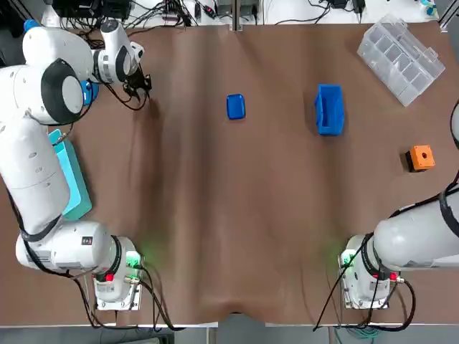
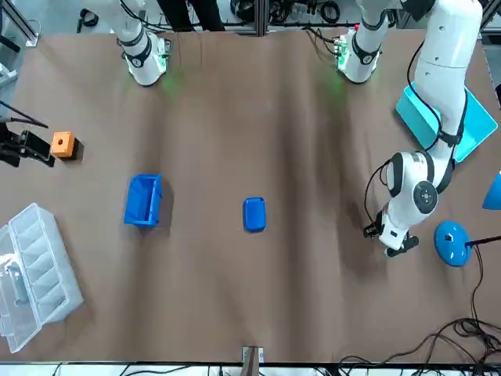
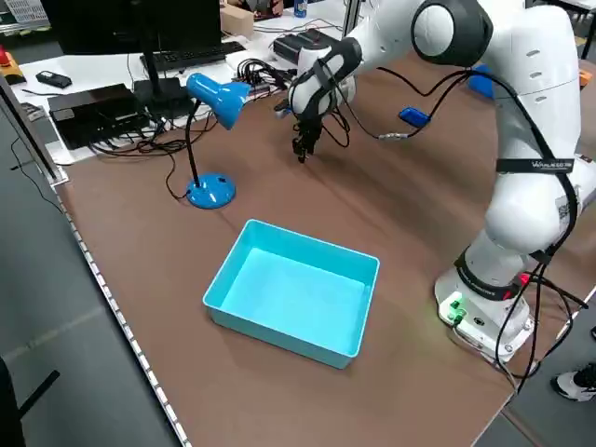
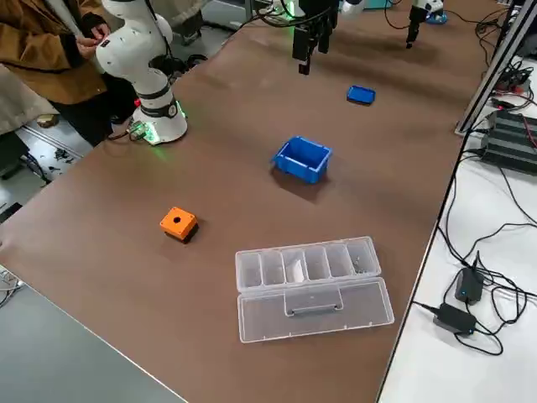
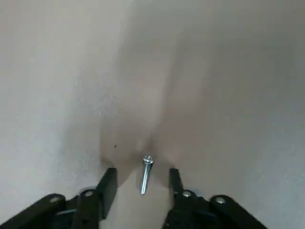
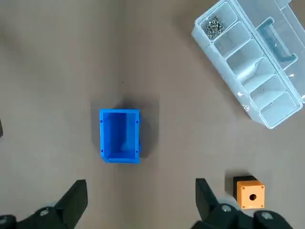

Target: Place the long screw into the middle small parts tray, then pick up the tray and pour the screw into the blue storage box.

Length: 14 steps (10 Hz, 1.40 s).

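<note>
A long silver screw [image 5: 146, 172] lies flat on the brown table at the far left. My left gripper [image 5: 142, 177] is low over it and open, one finger on each side of the screw and apart from it. The same gripper [image 1: 140, 86] shows in the top view by the table's far-left corner. The small blue parts tray [image 1: 235, 106] sits at the far middle. The blue storage box [image 1: 329, 109] stands to its right, open side up. My right gripper [image 6: 140, 191] hangs high and open, holding nothing, with the storage box [image 6: 119, 135] below it.
A clear compartment organizer [image 1: 405, 59] lies open at the far right corner. An orange cube [image 1: 422, 157] sits near the right edge. A teal bin [image 3: 293, 289] and a blue desk lamp [image 3: 209, 140] stand on the left side. A person [image 4: 42, 50] stands beside the table.
</note>
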Available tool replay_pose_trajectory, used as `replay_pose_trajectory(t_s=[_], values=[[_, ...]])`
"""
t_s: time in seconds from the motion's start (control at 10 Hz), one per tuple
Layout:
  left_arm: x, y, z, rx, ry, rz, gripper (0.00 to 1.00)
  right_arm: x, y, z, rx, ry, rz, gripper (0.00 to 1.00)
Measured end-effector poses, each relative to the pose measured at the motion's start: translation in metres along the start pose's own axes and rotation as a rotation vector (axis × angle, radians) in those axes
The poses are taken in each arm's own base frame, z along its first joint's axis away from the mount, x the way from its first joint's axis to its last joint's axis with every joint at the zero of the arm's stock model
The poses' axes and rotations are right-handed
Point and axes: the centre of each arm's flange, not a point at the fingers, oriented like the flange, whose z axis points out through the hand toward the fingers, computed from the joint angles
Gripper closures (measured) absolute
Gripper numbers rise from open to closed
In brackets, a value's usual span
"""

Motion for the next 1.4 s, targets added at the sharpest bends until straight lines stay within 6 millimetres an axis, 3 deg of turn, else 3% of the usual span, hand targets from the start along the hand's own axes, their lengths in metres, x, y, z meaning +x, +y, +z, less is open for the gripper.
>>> replay_pose_trajectory(t_s=[0.2, 0.4, 0.6, 0.8, 1.0, 1.1, 1.4], values=[[0.001, 0.000, -0.001, -0.001, 0.002, 0.000, 0.79, 0.000, 0.001, 0.000, 0.000, 0.000, 0.001, 0.00], [0.002, 0.000, -0.002, -0.001, 0.004, 0.000, 0.92, 0.000, 0.003, 0.000, 0.000, 0.002, 0.005, 0.00], [0.005, 0.001, -0.013, -0.006, 0.021, 0.000, 0.94, 0.000, 0.002, 0.000, -0.001, 0.003, 0.004, 0.00], [0.007, 0.008, -0.049, -0.013, 0.043, 0.011, 0.94, 0.000, 0.002, -0.001, -0.001, 0.003, 0.004, 0.00], [-0.005, 0.035, -0.096, -0.022, 0.033, 0.060, 0.94, 0.000, 0.002, -0.001, 0.000, 0.004, 0.003, 0.00], [-0.017, 0.059, -0.112, -0.036, 0.028, 0.100, 0.94, 0.000, 0.001, -0.001, 0.000, 0.004, 0.002, 0.00], [-0.059, 0.137, -0.136, -0.102, 0.029, 0.197, 0.94, 0.000, 0.001, -0.001, 0.000, 0.005, 0.002, 0.00]])
